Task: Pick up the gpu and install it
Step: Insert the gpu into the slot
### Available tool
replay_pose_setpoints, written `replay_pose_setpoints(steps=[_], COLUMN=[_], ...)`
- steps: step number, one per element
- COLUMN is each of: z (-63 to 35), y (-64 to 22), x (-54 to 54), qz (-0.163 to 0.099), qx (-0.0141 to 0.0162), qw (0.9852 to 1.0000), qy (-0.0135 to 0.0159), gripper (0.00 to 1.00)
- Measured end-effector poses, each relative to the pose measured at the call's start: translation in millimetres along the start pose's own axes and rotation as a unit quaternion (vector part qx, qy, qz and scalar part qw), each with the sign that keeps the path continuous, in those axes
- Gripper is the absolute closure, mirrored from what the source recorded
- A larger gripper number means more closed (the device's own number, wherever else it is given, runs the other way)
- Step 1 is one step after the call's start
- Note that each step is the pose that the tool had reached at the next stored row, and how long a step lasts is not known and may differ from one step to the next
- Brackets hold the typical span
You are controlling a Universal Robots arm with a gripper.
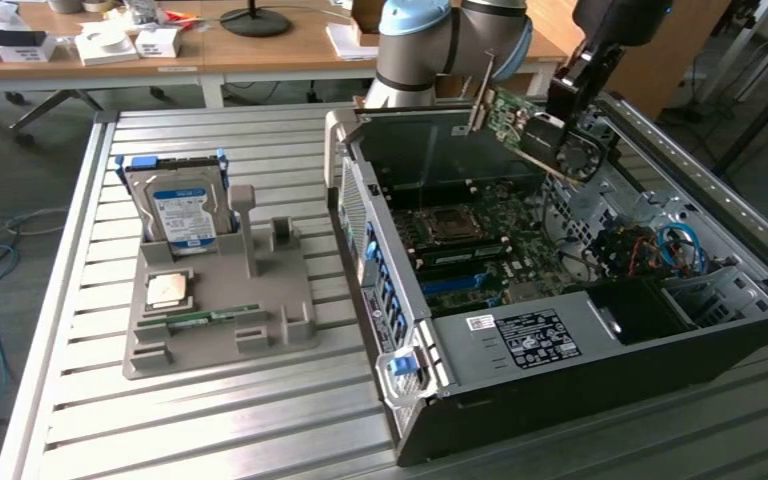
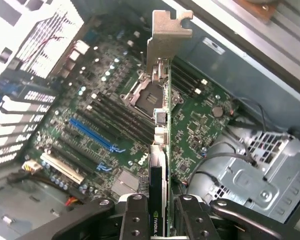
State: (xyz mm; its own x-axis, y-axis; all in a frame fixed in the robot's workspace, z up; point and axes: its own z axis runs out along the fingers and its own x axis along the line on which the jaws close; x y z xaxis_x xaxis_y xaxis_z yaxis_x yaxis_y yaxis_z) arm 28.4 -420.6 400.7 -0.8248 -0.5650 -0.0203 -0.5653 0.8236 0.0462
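Note:
The gpu (image 1: 520, 122) hangs tilted in the air over the open computer case (image 1: 518, 400), its pale metal bracket (image 1: 482, 92) pointing toward the case's back wall. My gripper (image 1: 574, 118) is shut on the card's far end. In the wrist view the gpu (image 2: 159, 150) is seen edge-on, bracket (image 2: 167, 37) farthest from me, pinched between my two black fingers (image 2: 135, 217). Below it lies the green motherboard (image 2: 200, 125) with a blue slot (image 2: 92, 134) and a white slot (image 2: 62, 167). The card hangs above the board without touching it.
A grey parts holder (image 1: 291, 330) on the slatted metal table (image 1: 64, 300) carries a hard drive (image 1: 184, 208), a memory stick (image 1: 204, 318) and a square chip (image 1: 168, 290). Cables (image 1: 671, 245) and a drive cage (image 1: 724, 290) crowd the case's right side. A wooden desk (image 1: 291, 45) stands behind.

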Motion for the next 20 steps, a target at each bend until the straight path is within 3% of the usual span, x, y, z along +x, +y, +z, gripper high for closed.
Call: replay_pose_setpoints(steps=[5,10,15,20], z=[0.0,0.0,0.0,0.0], y=[0.0,0.0,0.0,0.0], x=[0.0,0.0,0.0,0.0], qz=[-0.040,-0.079,-0.119,-0.158], qx=[-0.0007,-0.0013,-0.0019,-0.0026], qw=[0.9992,0.9968,0.9929,0.9874], qy=[0.0019,0.0039,0.0058,0.0077], gripper=[0.73,0.73,0.73,0.73])
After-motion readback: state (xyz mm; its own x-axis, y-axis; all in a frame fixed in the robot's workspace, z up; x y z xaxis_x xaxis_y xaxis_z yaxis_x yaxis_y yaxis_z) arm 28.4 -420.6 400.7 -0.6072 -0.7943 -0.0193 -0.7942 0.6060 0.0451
